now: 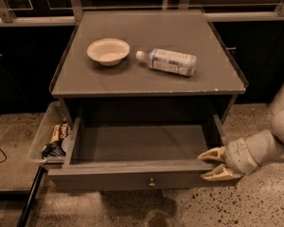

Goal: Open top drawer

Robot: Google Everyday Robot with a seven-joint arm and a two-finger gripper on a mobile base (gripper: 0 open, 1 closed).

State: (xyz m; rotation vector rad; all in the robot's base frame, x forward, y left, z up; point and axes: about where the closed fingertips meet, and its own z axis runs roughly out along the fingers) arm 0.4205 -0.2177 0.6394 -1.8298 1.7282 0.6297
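gripper at top drawer right front corner | fingers parted, straddling front-panel end, grip unclear | knob lies leftward | drawer slides outward from desk

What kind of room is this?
Probably a kitchen or break area: a bowl and a water bottle rest on a cabinet, a snack bin is beside it, and the hand is at the right front corner of the open top drawer.

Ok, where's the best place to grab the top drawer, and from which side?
Probably the top drawer by its front panel's top edge, coming from the front: it is pulled out, so that thin lip is exposed, easier than the small round knob. The tool is at the panel's right end.
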